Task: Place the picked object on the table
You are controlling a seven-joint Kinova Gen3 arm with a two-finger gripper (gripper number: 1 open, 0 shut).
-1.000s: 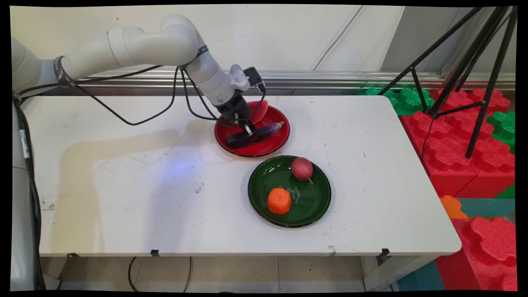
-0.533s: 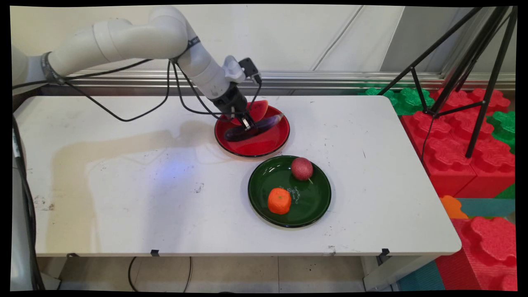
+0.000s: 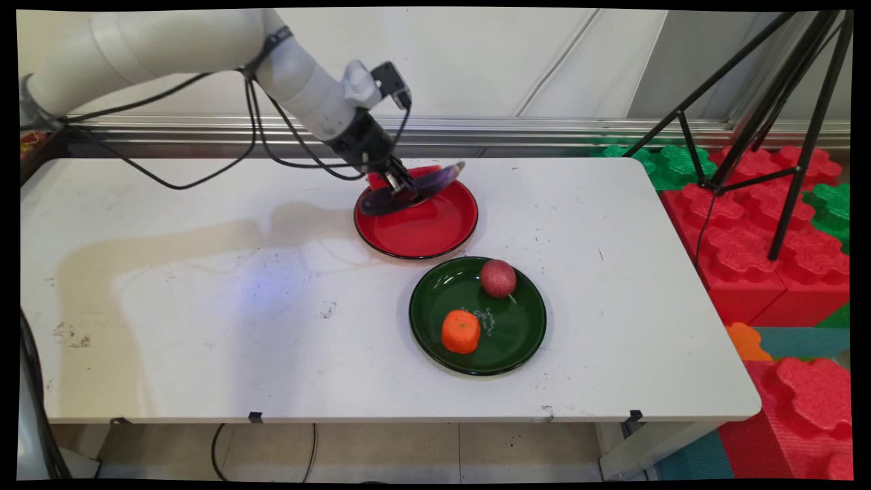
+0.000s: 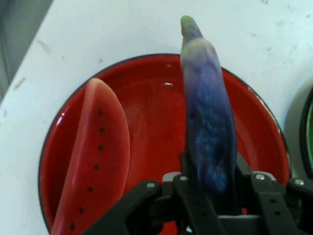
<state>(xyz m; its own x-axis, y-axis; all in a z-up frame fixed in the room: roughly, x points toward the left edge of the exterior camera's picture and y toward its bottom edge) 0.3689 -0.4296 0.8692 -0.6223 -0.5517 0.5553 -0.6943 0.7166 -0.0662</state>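
So we've got the gripper (image 3: 401, 189) clamped on the purple eggplant (image 4: 208, 127), holding it up off the red plate (image 3: 435, 235) with its stem end tilted away. The watermelon slice (image 4: 93, 161) lies on that plate. Nearer us on the surface (image 3: 204, 306), a green plate (image 3: 517, 333) carries an orange fruit (image 3: 461, 331) and a red ball (image 3: 498, 278).
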